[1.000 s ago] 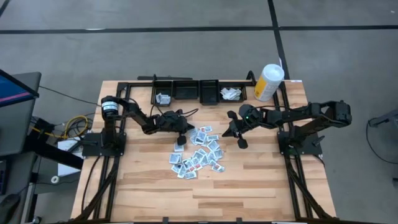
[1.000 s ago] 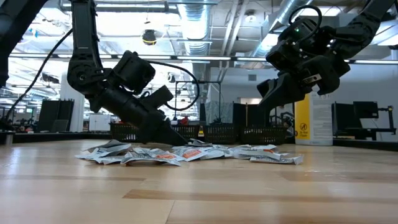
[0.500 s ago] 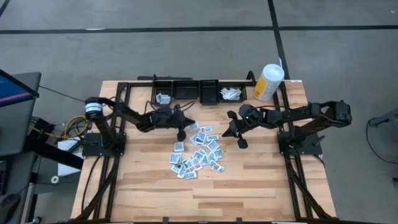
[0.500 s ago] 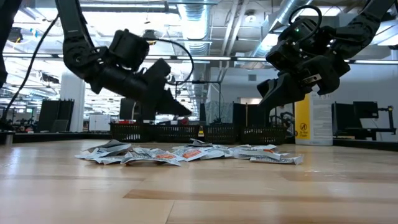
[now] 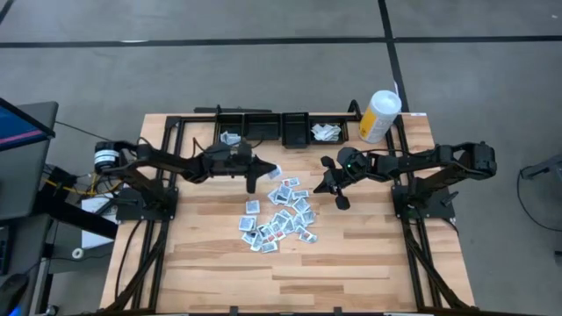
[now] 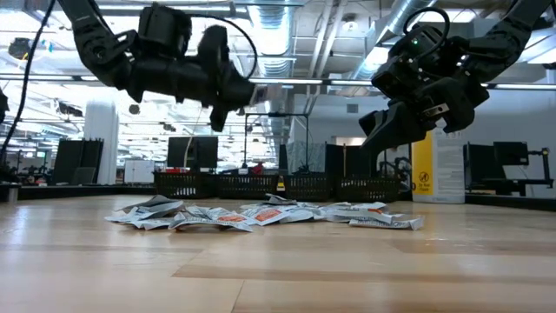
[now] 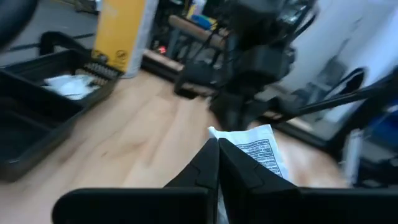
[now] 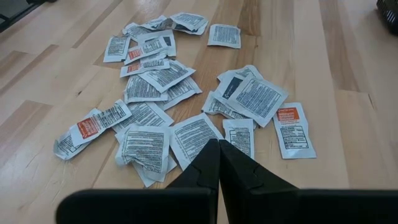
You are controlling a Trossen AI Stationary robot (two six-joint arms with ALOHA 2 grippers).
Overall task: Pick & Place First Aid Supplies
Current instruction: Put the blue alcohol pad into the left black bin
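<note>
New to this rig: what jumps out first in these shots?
The pile of packets scattered mid-table. Then the left gripper, raised above the pile's far edge and shut on one white packet, near the black bins at the back. The right gripper hangs shut and empty beside the pile, with a white-and-yellow canister at the back right corner.

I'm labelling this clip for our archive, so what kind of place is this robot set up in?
Probably a large robotics lab or workshop. The low view shows exposed ceiling ducts and strip lighting above a wooden table on bare grey floor, with two arms sorting packets into black bins.
</note>
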